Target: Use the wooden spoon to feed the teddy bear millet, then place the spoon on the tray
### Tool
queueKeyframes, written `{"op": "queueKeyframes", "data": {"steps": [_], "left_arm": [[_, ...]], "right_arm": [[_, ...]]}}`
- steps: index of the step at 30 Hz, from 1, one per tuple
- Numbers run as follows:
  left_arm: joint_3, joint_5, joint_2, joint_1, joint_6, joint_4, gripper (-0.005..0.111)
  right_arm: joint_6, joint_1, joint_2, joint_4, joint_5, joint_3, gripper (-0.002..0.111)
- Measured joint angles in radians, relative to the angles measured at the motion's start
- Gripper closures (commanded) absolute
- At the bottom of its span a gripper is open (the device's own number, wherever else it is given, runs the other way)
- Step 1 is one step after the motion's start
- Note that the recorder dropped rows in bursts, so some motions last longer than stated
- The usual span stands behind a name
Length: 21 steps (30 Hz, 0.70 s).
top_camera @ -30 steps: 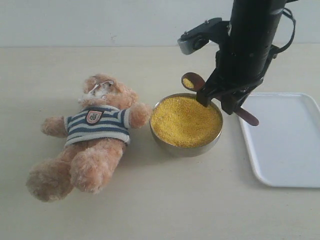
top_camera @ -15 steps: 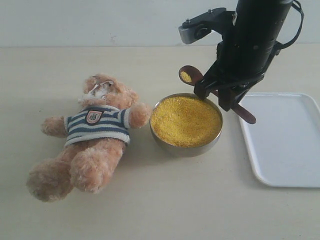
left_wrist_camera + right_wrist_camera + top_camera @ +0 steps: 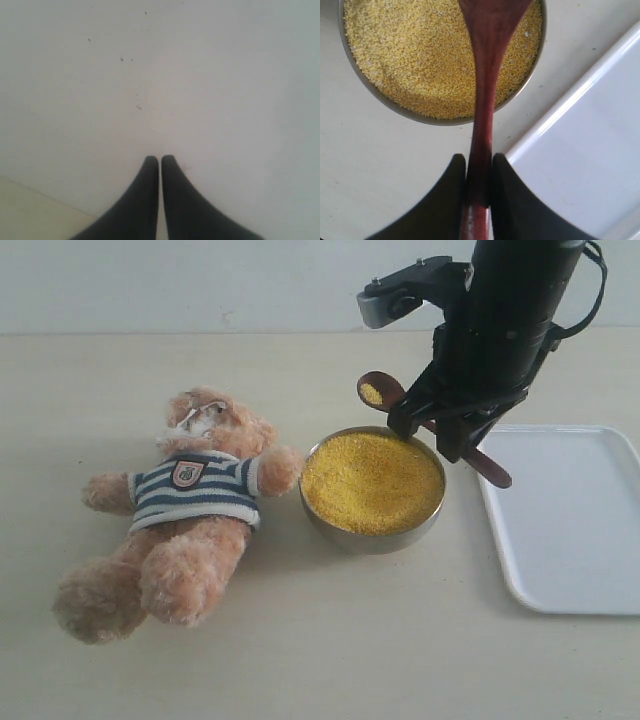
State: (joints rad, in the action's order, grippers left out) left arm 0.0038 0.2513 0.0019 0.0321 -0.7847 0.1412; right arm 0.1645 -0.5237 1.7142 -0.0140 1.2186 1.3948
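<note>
Grip is sitting mid-handle: the right gripper (image 3: 478,167) is pinching the wooden spoon (image 3: 381,393), likely light, stiff and smooth, at upper centre above the millet (image 3: 372,480); the left gripper (image 3: 160,162) is resting closed, empty.

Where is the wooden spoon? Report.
Exterior view, right half: the wooden spoon is gripped by the right hand, raised above the far rim of the millet bowl, left of the tray.

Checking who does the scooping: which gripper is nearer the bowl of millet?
Right. The right gripper, shut on the wooden spoon, hangs over the edge of the bowl on its tray side. The left gripper, shut, faces a blank surface, no bowl in view.
</note>
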Motion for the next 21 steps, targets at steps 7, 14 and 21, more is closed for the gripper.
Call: {"op": "queueKeyframes", "data": {"steps": [7,14,21], "left_arm": [[0.000,0.011,0.000,0.000,-0.166,0.029,0.103],[-0.155,-0.332,0.113,-0.009,-0.196,0.173,0.103],[-0.411,-0.567,0.538,-0.125,0.416,-0.202,0.103]], "right_arm": [[0.000,0.000,0.000,0.000,0.000,0.000,0.109],[0.000,0.000,0.000,0.000,0.000,0.000,0.109],[0.000,0.001,0.000,0.000,0.000,0.000,0.109]]}}
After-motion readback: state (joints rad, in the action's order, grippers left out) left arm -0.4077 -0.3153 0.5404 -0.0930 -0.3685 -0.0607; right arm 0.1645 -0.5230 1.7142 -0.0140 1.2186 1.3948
